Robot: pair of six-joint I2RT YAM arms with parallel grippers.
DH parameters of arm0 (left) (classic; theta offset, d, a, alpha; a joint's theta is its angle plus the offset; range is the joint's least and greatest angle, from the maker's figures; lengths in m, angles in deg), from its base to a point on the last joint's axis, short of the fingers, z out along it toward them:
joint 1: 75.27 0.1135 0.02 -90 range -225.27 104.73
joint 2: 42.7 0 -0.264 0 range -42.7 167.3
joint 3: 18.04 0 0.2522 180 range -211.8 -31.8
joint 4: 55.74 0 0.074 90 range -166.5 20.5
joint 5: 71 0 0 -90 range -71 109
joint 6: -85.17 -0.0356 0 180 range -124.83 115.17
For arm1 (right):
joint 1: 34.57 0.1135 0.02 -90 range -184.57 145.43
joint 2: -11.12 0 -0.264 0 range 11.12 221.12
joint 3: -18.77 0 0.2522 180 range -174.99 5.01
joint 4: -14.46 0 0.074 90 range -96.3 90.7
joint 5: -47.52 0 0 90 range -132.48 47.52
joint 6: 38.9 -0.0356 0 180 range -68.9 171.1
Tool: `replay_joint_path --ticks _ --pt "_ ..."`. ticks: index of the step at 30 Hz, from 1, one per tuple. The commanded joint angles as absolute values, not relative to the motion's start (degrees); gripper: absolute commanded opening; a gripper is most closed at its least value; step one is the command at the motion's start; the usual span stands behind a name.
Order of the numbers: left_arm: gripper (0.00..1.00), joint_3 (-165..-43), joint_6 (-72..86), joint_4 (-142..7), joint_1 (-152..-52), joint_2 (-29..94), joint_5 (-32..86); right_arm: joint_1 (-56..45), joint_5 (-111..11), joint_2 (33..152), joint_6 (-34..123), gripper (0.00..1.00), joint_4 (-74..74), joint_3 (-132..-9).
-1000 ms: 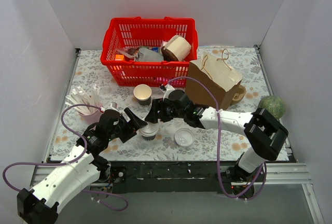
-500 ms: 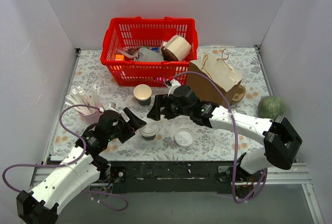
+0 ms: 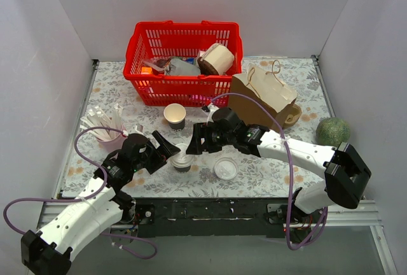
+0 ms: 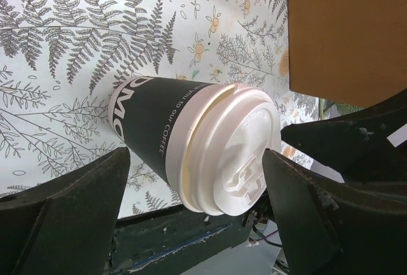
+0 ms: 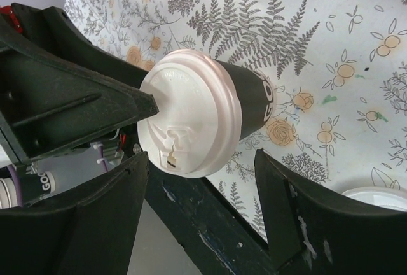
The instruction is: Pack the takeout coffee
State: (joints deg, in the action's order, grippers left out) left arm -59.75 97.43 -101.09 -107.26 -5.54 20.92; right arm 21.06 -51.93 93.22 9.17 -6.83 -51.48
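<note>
Lid on loosely, not yet pressed down; the takeout coffee (image 3: 183, 159) stands upright near the front of the table (image 3: 107, 91), well apart from the brown paper bag (image 3: 264, 100); judged: bagging not yet done.

Left gripper (image 3: 172, 155) straddles the cup, fingers (image 4: 76, 211) wide and close against wall and lid; gripping or only touching, cannot tell.

Right gripper (image 3: 194, 142) spread wide beside the lid, holding nothing.

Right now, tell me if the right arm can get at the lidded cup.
Probably yes: the right end effector faces the takeout coffee with open jaws and nothing between, though the left end effector flanks it closely.
</note>
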Motion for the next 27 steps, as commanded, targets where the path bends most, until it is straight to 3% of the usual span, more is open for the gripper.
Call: replay_joint_path --ticks 1,16,27 --pt "0.85 -61.86 96.86 -100.08 -106.91 -5.35 20.06 21.50 -55.40 93.99 8.30 0.73 -4.58 -52.56" --pt "0.80 -61.86 97.74 -98.86 -106.91 -6.05 19.88 21.94 -57.24 96.72 8.03 0.58 -2.91 -53.70" --pt "0.75 -61.07 98.18 -96.39 -106.91 -5.44 22.26 22.03 -56.99 98.48 8.21 0.55 -3.43 -54.58"
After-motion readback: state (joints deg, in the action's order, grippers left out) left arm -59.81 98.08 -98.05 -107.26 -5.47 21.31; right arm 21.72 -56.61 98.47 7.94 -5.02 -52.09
